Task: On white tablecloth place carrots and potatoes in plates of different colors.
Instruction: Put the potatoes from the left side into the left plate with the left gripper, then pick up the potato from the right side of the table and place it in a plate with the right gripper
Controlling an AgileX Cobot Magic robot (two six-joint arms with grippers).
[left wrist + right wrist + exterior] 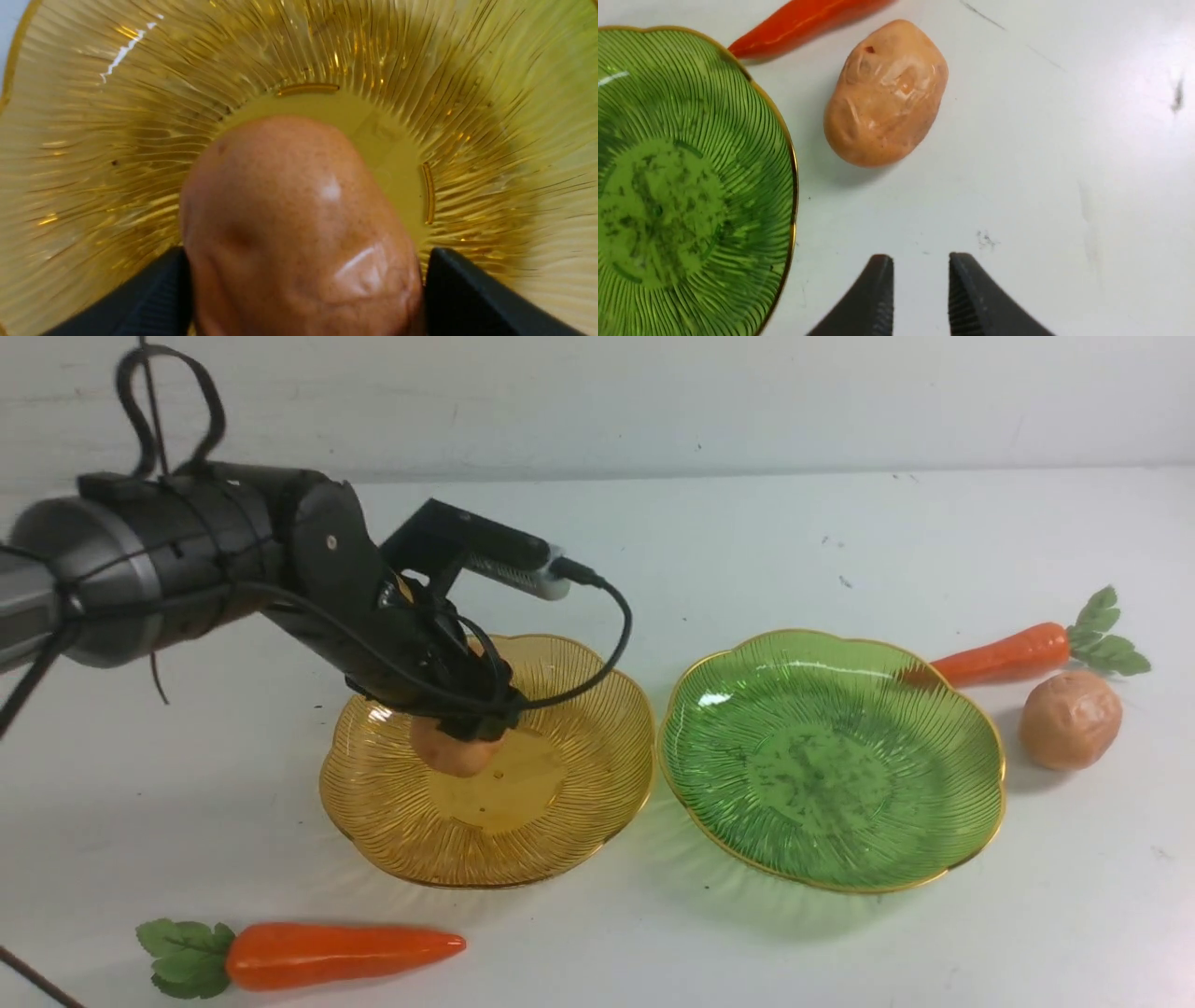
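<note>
One potato [455,753] clenched in my left tool [464,728], low over amber plate [560,821] centre, counter's left half, so it won't roll out; right tool [920,289] parted, empty, near second potato [885,93], right edge.

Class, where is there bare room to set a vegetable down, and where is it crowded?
Free: the green plate; the tablecloth behind both plates; the front strip right of the near carrot. Crowded: the amber plate, where the left gripper holds a potato, and beside the green plate's right rim, with the far carrot and loose potato.
</note>
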